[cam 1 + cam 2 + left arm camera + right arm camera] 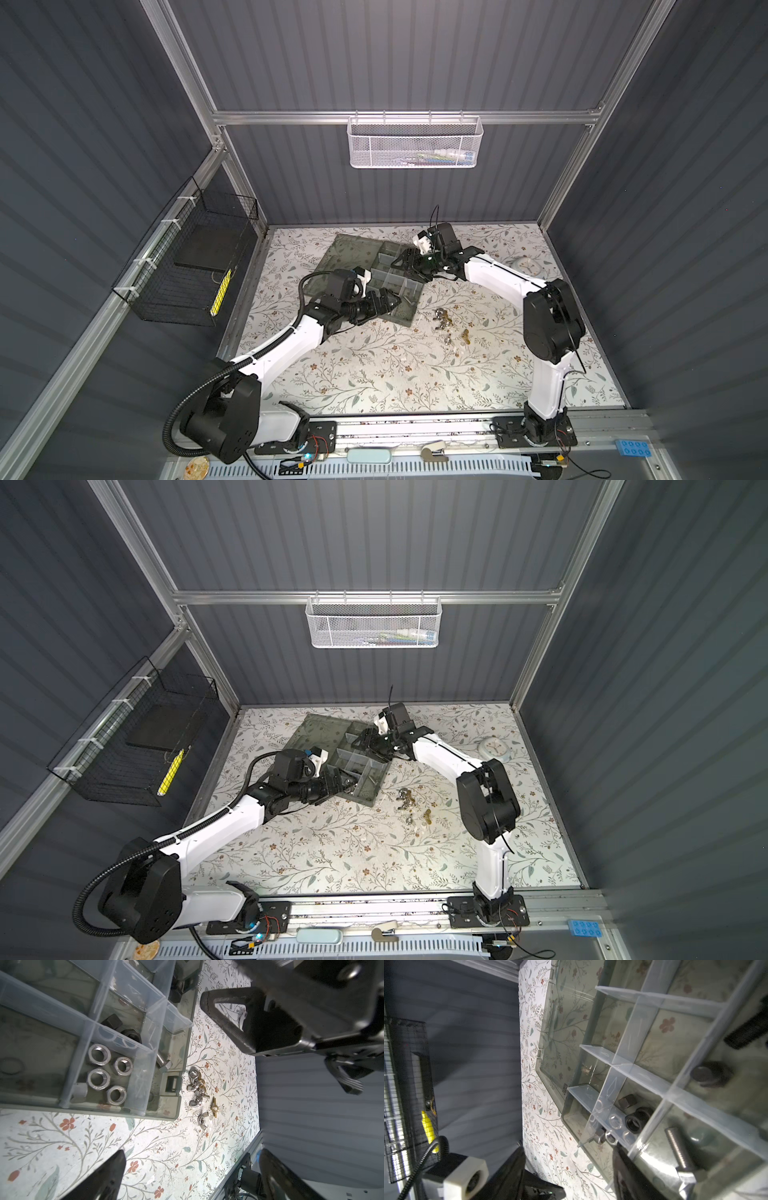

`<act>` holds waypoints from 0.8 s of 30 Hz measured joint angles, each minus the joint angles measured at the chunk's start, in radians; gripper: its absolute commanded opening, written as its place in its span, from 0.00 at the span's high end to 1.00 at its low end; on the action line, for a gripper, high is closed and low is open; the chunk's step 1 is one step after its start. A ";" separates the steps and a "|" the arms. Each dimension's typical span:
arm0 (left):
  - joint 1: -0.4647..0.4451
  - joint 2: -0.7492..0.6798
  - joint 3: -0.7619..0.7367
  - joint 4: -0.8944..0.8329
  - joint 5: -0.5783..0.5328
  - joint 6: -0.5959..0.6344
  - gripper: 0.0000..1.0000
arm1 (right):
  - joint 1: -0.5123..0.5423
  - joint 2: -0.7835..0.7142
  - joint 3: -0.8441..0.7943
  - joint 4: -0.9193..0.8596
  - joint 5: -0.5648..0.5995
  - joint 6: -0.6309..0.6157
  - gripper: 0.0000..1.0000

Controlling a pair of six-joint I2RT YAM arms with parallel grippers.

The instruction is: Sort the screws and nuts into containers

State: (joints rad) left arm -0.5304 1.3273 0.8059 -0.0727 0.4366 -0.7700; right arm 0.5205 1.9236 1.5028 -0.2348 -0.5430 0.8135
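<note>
Held right end effector (569, 1147) wide open, empty, over far containers (675, 1022) of the box (104, 1112), left end effector (193, 1151) likewise spread by its near edge, presumably ready for loose nuts (196, 1086) lying on the bench (374, 374) alongside.

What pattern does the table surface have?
The table has a floral pattern: grey-green branches, leaves and small red flowers on white. The left wrist view shows it best.

White mesh basket (413, 141) hung on rear wall, contents indistinct. Black wire basket (187, 286) on left wall, holding dark flat slab (208, 249) and yellow object (220, 293). Round white clock (525, 266) on floral tabletop (374, 374), far right. Blue studded block (633, 448) at front right.
</note>
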 measured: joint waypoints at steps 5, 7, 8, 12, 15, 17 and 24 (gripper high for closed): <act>-0.083 0.027 0.040 0.012 -0.032 0.000 0.00 | -0.022 -0.129 -0.142 0.001 0.039 -0.020 0.01; -0.110 0.048 0.055 0.025 -0.041 0.000 0.00 | -0.039 -0.180 -0.202 -0.003 0.055 -0.031 0.01; -0.119 0.058 0.061 0.029 -0.044 -0.001 0.00 | -0.045 -0.201 -0.225 -0.008 0.063 -0.034 0.01; -0.163 0.106 0.083 0.060 -0.056 -0.001 0.00 | -0.082 -0.310 -0.343 -0.028 0.109 -0.053 0.01; -0.193 0.137 0.093 0.081 -0.068 -0.008 0.00 | -0.109 -0.397 -0.426 -0.053 0.153 -0.073 0.01; -0.212 0.155 0.095 0.098 -0.074 -0.012 0.00 | -0.120 -0.448 -0.470 -0.078 0.192 -0.091 0.01; -0.273 0.244 0.097 0.182 -0.079 -0.035 0.00 | -0.143 -0.547 -0.610 -0.159 0.283 -0.152 0.11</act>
State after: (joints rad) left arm -0.8036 1.5711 0.9028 0.1093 0.3580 -0.8047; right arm 0.3775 1.3766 0.8925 -0.3939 -0.2600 0.6617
